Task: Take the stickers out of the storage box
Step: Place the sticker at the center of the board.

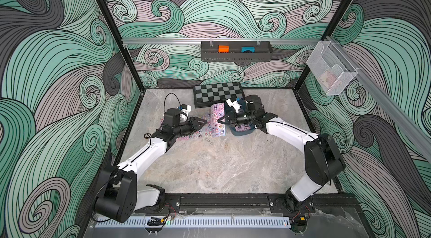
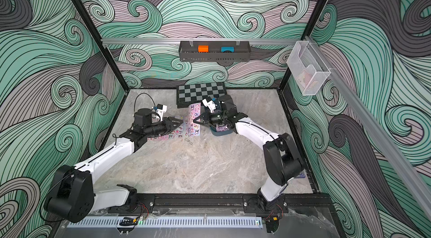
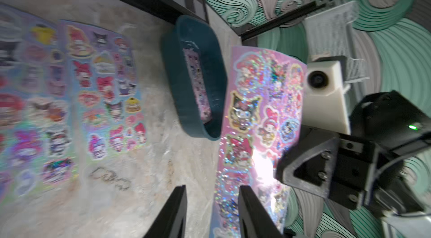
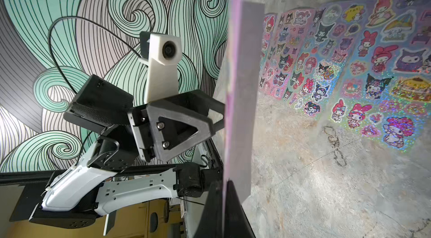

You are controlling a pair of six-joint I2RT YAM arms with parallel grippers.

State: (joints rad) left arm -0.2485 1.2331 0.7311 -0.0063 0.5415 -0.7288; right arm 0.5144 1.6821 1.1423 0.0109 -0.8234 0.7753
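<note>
Near table (image 1: 221,167) back edge, by chessboard (image 1: 217,94): storage box (image 3: 171,66) holds one sticker sheet (image 3: 198,85) | raised sheet (image 3: 263,99) upright, clamped in closed right gripper (image 4: 227,185) | left gripper (image 3: 212,188) jaws apart at its edge | other stickers (image 4: 349,62) flat beside box.

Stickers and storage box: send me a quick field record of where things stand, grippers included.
storage box: on the table, next to the chessboard
sheet in box: one, lying along the bottom
right gripper: jaws shut on held sheet, which stands upright outside the storage box
left gripper: jaws open, beside the held sheet's edge; contact unclear
loose sheets: several, flat on the table, side by side
left to do: take out the sheet in box
</note>
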